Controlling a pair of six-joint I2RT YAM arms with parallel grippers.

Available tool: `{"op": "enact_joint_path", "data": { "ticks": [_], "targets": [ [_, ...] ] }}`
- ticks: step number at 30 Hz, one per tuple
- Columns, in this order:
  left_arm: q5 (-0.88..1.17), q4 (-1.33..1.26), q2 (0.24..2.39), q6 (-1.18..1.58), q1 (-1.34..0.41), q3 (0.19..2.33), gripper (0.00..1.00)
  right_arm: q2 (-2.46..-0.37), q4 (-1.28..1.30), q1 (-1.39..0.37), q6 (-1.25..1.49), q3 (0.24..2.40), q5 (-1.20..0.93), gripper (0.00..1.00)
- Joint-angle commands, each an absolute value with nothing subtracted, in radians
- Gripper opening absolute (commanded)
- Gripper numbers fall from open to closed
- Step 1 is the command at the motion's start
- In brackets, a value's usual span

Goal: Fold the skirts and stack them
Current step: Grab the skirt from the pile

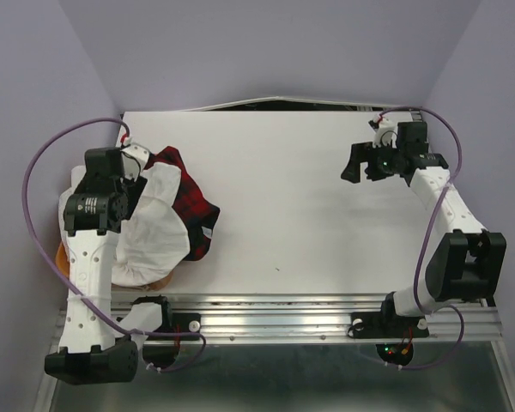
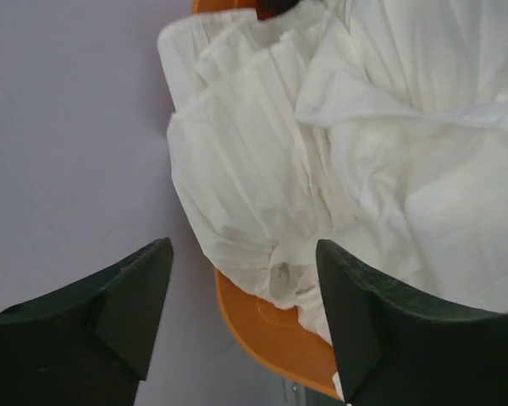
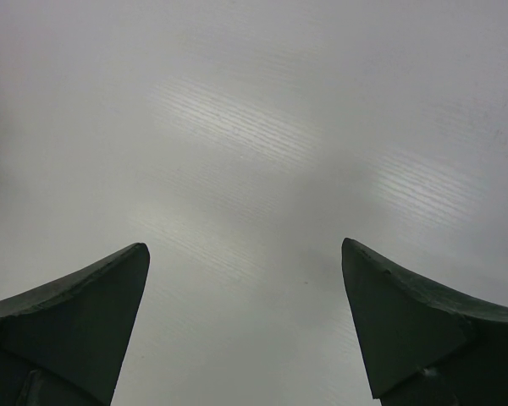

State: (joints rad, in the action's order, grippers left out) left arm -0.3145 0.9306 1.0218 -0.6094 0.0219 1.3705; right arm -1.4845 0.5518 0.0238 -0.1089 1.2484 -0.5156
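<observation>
Just beneath the left gripper (image 2: 243, 247), jaws spread and empty, the thin white pleated fabric skirt (image 2: 262, 169) slumps over the orange plastic basket (image 2: 271, 331). Looks light, floppy; I'd pinch the bunched fold between them.

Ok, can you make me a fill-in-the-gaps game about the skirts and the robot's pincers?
The white skirt lies on a basket coloured ____.
The plaid skirt is red and ____.
The left pincer hangs over the ____ skirt.
The right pincer, over the bare table, is ____.
Missing words: orange, black, white, open.
</observation>
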Motion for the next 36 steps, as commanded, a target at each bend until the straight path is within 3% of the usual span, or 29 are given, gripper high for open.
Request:
{"op": "enact_joint_path", "data": {
  "ticks": [1, 4, 7, 15, 23, 36],
  "targets": [
    [-0.42, 0.986, 0.988, -0.626, 0.028, 1.253, 0.74, -1.506, 0.56, -0.017, -0.123, 1.298, -0.534, 1.0],
    [-0.48, 0.98, 0.98, -0.621, 0.029, 1.185, 0.6, -1.529, 0.59, -0.041, -0.136, 1.33, -0.519, 1.0],
    [-0.497, 1.011, 0.993, -0.615, 0.031, 1.157, 0.55, -1.561, 0.618, -0.067, -0.143, 1.367, -0.505, 1.0],
    [-0.577, 0.962, 0.936, -0.807, 0.057, 1.02, 0.56, -1.637, 0.687, -0.107, -0.149, 1.431, -0.489, 1.0],
    [-0.497, 0.862, 0.913, -1.093, 0.264, 0.96, 0.57, -1.701, 0.741, -0.163, -0.153, 1.503, -0.436, 1.0],
    [-0.407, 0.773, 0.92, -1.154, 0.362, 0.874, 0.54, -1.733, 0.762, -0.221, -0.176, 1.509, -0.373, 1.0]
  ]
}}
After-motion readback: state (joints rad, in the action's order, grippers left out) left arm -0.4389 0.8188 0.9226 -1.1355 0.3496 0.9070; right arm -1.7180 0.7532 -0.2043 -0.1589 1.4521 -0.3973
